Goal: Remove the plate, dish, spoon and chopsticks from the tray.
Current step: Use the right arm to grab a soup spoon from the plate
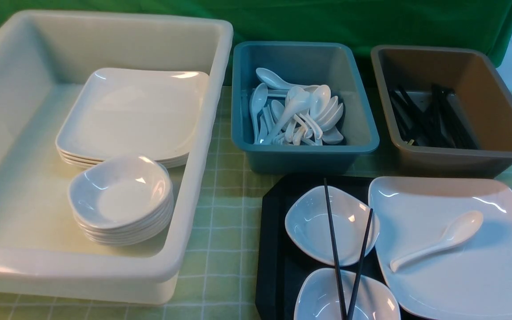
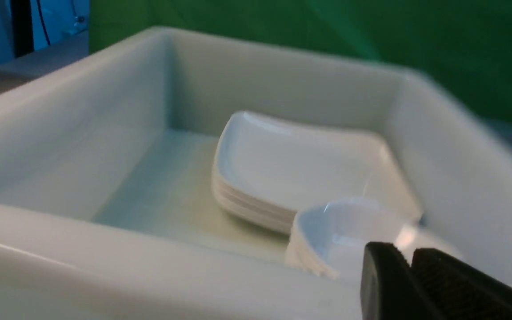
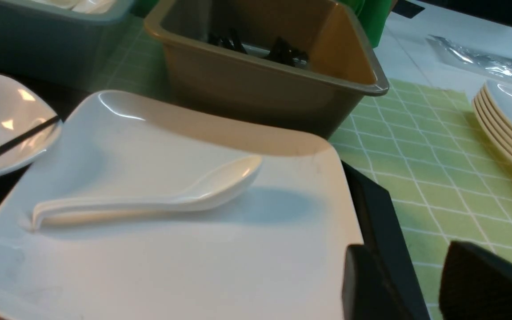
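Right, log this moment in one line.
white glossy soup spoon: on white square plate | black chopsticks: across white dishes | right claw: open, empty

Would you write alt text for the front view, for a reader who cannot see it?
A black plastic tray holds a white square plate bearing a white soup spoon, and two white rounded dishes with thin black chopsticks across them. Beyond are blue and brown bins; a white bin stands left.

Green mat strip (image 1: 205, 222) free between white bin (image 1: 169, 249) and tray (image 1: 270, 249); chopsticks (image 1: 332, 226) lie across both dishes (image 1: 322, 218), blocking access.
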`<control>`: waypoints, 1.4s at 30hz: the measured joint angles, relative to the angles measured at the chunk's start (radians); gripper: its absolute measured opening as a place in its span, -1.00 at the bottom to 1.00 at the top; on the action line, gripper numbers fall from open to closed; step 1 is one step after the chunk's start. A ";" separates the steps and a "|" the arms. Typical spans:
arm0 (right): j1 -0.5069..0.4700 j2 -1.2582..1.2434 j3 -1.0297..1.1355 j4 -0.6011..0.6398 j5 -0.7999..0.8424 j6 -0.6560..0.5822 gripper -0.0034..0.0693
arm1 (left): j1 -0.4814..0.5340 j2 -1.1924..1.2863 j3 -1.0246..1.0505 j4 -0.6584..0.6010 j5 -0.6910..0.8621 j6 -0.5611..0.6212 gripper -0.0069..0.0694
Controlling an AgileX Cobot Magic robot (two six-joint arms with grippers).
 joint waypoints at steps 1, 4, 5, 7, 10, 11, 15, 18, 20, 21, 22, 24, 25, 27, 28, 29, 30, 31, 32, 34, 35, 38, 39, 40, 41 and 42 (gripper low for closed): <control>0.000 0.000 0.000 0.000 -0.006 0.000 -0.24 | 0.000 0.000 0.000 -0.037 -0.028 -0.016 -0.62; 0.000 0.000 0.000 0.028 -0.054 0.030 -0.24 | 0.000 0.000 0.000 -0.101 -0.095 -0.053 -0.62; 0.000 0.000 0.000 0.058 -0.077 0.054 -0.24 | 0.000 0.000 0.000 -0.107 -0.117 -0.058 -0.62; 0.000 0.000 0.000 0.158 -0.185 0.205 -0.24 | 0.000 0.000 0.000 -0.116 -0.201 -0.092 -0.61; 0.001 0.000 0.000 0.276 -0.376 0.477 -0.24 | 0.000 0.000 0.000 -0.116 -0.383 -0.227 -0.61; 0.001 0.000 0.000 0.288 -0.422 0.520 -0.24 | 0.000 0.000 -0.001 -0.103 -0.445 -0.275 -0.62; 0.001 0.000 0.000 0.306 -0.555 0.556 -0.24 | 0.000 -0.001 -0.148 0.007 -0.412 -0.410 -0.79; 0.004 0.003 -0.007 0.290 -0.629 0.634 -0.26 | 0.000 0.043 -0.366 0.165 -0.181 -0.481 -0.86; 0.023 0.033 -0.074 0.171 -0.571 0.667 -0.40 | 0.000 0.111 -0.497 0.236 -0.033 -0.491 -0.86; 0.038 0.056 -0.123 0.117 -0.525 0.679 -0.50 | 0.000 0.160 -0.592 0.256 0.092 -0.471 -0.86; 0.043 0.062 -0.136 0.079 -0.511 0.688 -0.53 | 0.000 0.171 -0.608 0.256 0.115 -0.464 -0.86; 0.129 0.199 -0.356 -0.108 -0.294 0.717 -0.83 | 0.000 0.350 -0.805 0.246 0.423 -0.318 -0.86; 0.137 0.211 -0.372 -0.123 -0.274 0.710 -0.84 | 0.000 0.365 -0.833 0.243 0.471 -0.294 -0.86; 0.246 0.372 -0.567 -0.173 -0.025 0.610 -0.91 | 0.000 0.522 -0.962 0.188 0.727 -0.180 -0.86; 0.322 0.475 -0.661 -0.185 0.121 0.542 -0.92 | 0.000 0.633 -1.018 0.132 0.862 -0.089 -0.86; 0.355 0.521 -0.718 -0.190 0.221 0.504 -0.92 | 0.000 0.673 -1.039 0.109 0.925 -0.040 -0.86; 0.421 0.614 -0.797 -0.195 0.375 0.458 -0.92 | 0.000 0.735 -1.054 0.067 0.991 0.016 -0.86; 0.432 0.629 -0.810 -0.197 0.399 0.451 -0.92 | 0.000 0.759 -1.056 0.060 1.002 0.026 -0.86; 0.516 0.751 -0.891 -0.201 0.579 0.401 -0.92 | 0.000 0.845 -1.065 0.015 1.069 0.088 -0.86; 0.589 0.862 -0.951 -0.200 0.720 0.346 -0.92 | 0.000 0.921 -1.067 -0.018 1.107 0.134 -0.86; 0.625 0.927 -0.977 -0.198 0.789 0.313 -0.92 | -0.004 0.959 -1.067 -0.030 1.119 0.156 -0.86; 0.666 1.099 -1.029 -0.174 0.915 0.220 -0.92 | -0.064 1.036 -1.067 -0.034 1.127 0.186 -0.87; 0.664 1.128 -1.033 -0.166 0.926 0.199 -0.93 | -0.085 1.042 -1.068 -0.034 1.127 0.188 -0.87; 0.646 1.195 -1.042 -0.151 0.944 0.144 -0.93 | -0.145 1.061 -1.068 -0.033 1.125 0.187 -0.87; 0.619 1.223 -1.045 -0.143 0.951 0.124 -0.93 | -0.195 1.070 -1.068 -0.033 1.119 0.180 -0.87; 0.572 1.261 -1.053 -0.124 0.955 0.076 -0.93 | -0.249 1.079 -1.068 -0.034 1.111 0.170 -0.87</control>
